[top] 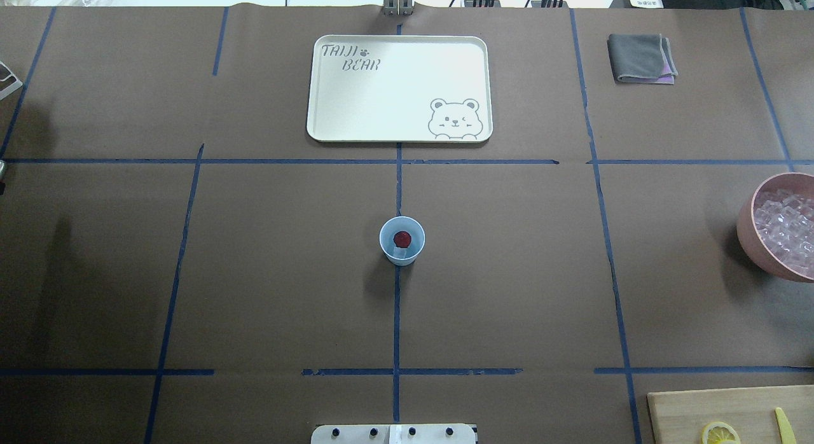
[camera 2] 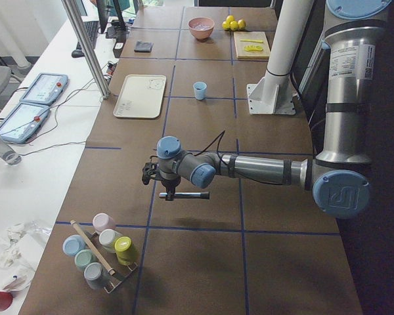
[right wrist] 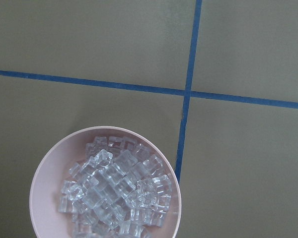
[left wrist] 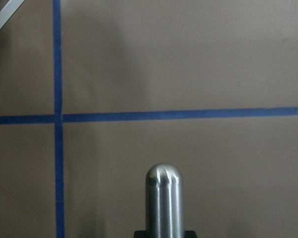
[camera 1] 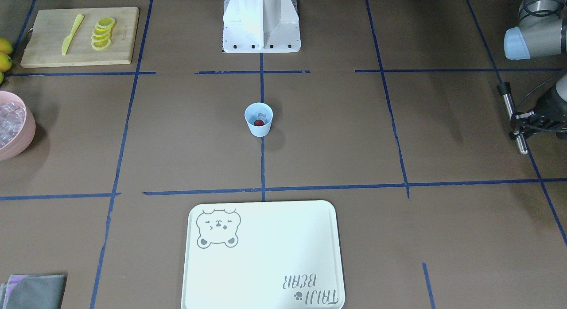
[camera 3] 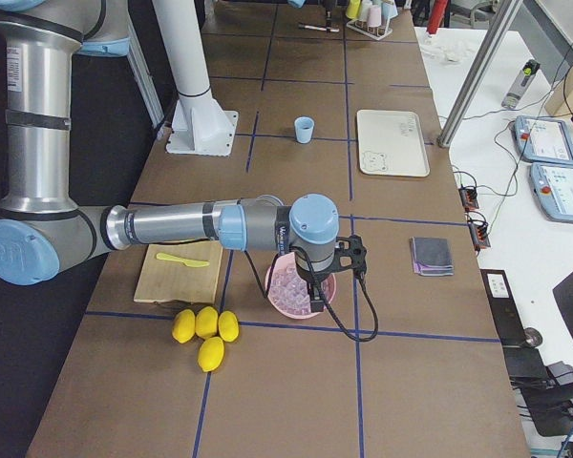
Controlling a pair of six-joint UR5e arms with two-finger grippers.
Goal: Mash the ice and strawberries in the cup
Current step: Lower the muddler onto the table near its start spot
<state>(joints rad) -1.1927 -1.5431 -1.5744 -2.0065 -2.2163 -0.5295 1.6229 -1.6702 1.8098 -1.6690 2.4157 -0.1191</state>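
My left end effector [camera 1: 516, 123] is clenched on a steel muddler [left wrist: 164, 198]. Whether my right end effector [camera 3: 317, 284] is clenched, I cannot tell. The cup [top: 402, 240], well apart from both, looks light and tippy, so I'd hold its wall. The ice [top: 400, 256] is likely slippery, the strawberry [top: 401, 238] soft.

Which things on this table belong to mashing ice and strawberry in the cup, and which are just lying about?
Job: cup, strawberry and ice cube inside it, metal masher in left pincer.
Lying about: tray, grey cloth, cutting board, lemon slices, yellow knife, pink bowl, whole lemons.
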